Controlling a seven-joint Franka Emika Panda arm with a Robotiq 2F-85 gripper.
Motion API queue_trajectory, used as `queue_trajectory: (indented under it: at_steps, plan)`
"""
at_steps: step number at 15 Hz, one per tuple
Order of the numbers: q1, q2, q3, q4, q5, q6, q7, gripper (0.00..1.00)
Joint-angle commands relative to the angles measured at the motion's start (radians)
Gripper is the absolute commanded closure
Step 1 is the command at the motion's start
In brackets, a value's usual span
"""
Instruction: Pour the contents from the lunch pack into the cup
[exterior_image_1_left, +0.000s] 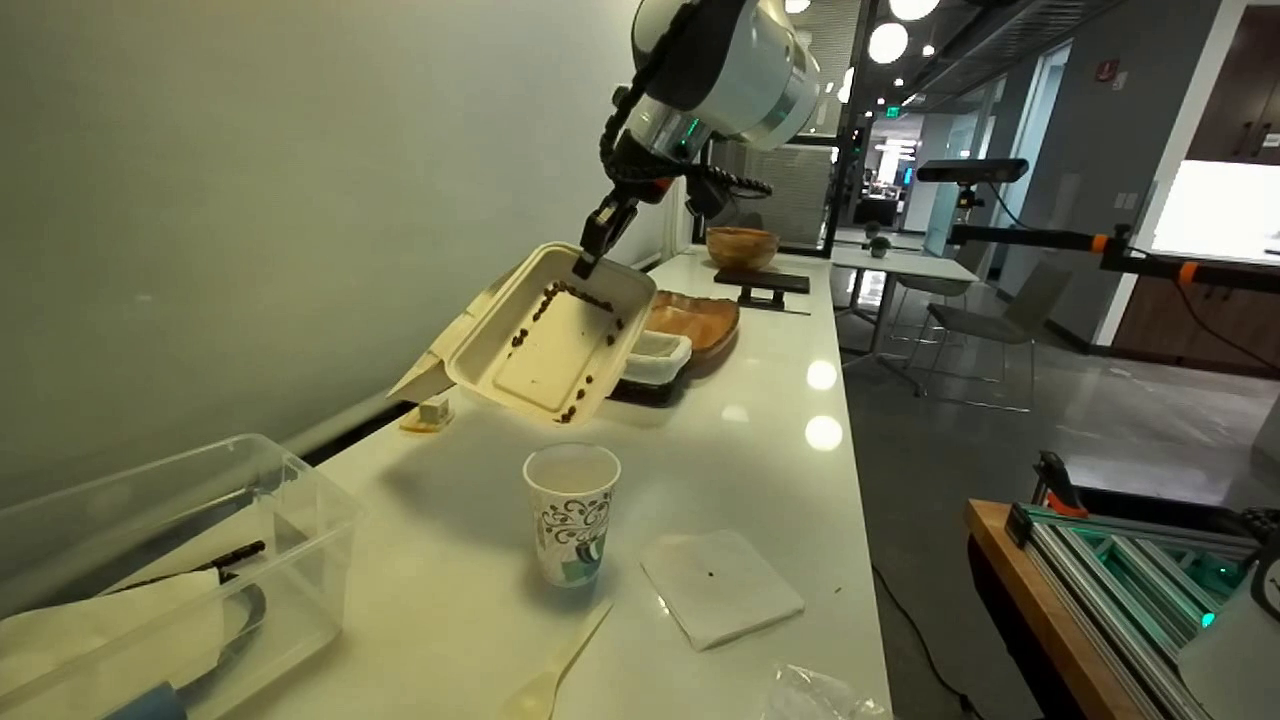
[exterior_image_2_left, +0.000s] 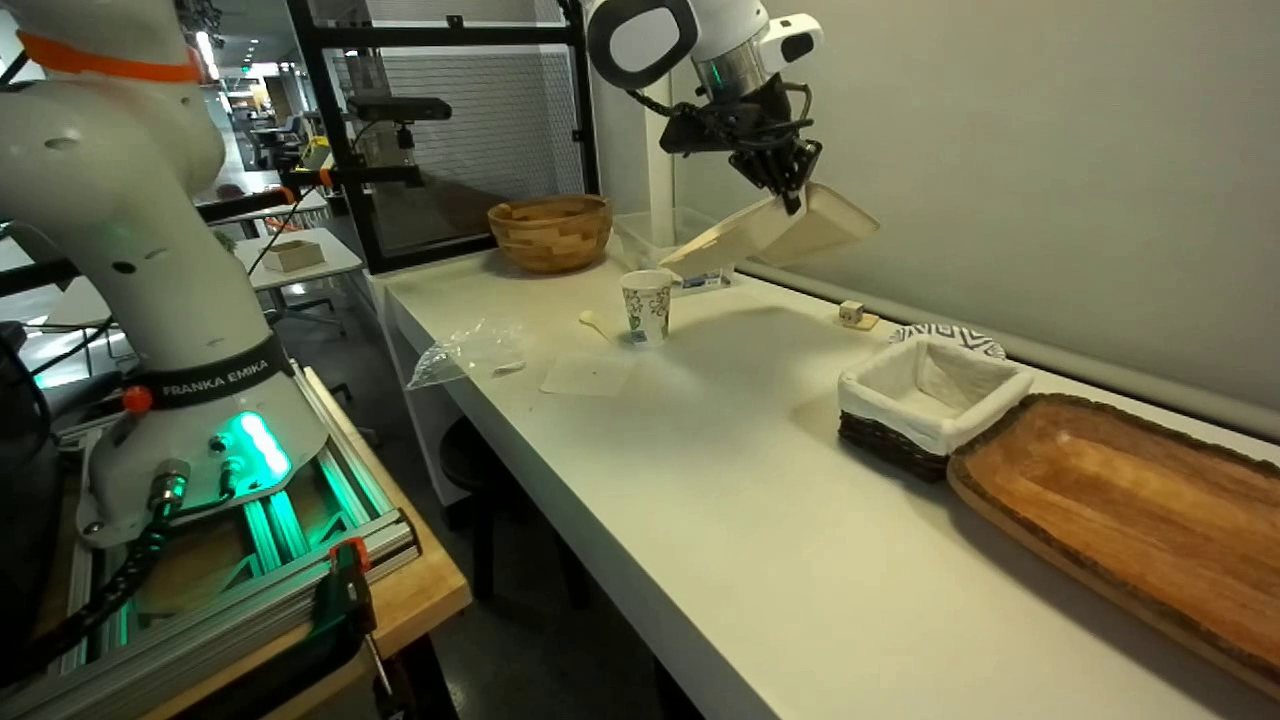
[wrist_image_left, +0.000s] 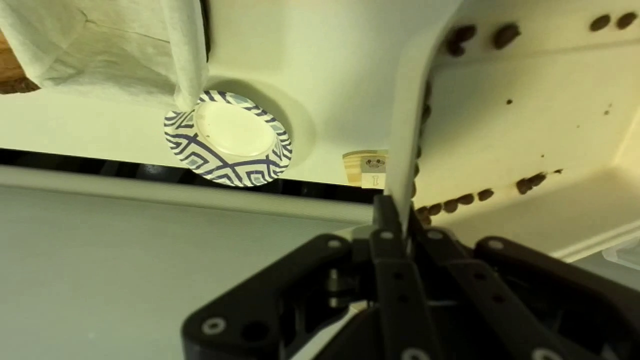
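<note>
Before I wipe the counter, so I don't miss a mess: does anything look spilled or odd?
Yes: in an exterior view, a dark speck lies on the white napkin, a second speck on the counter. They look stray, as similar dark bits sit inside the lunch pack; their source is unclear.

Open counter (exterior_image_2_left: 735, 430) parts cup (exterior_image_2_left: 648, 305) from basket (exterior_image_2_left: 890, 447); the lunch pack (exterior_image_1_left: 560, 350) apparently crowds the cup.

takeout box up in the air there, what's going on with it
A robot arm has its gripper shut on the rim of the beige box, holding it tilted above the counter with its lower end toward the paper cup. Dark brown pieces lie along the inside edges of the box; none shows in mid-air. The cup stands upright, but its bottom is hidden, so I can't tell whether anything is in it.
</note>
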Motion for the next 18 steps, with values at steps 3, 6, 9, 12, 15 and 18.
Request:
queue_trajectory:
  at_steps: [3,6,9,12,15,18]
  plan:
    - [0.075,-0.081,-0.064,-0.125,-0.188,0.106,0.145,0.99]
    - [0.098,-0.113,-0.085,-0.161,-0.266,0.144,0.199,0.99]
    - [0.113,-0.145,-0.099,-0.19,-0.333,0.166,0.249,0.99]
    - [0.124,-0.177,-0.107,-0.216,-0.406,0.187,0.302,0.99]
    - [0.146,-0.2,-0.13,-0.236,-0.496,0.222,0.362,0.99]
    - [0.129,-0.214,-0.125,-0.249,-0.62,0.267,0.452,0.99]
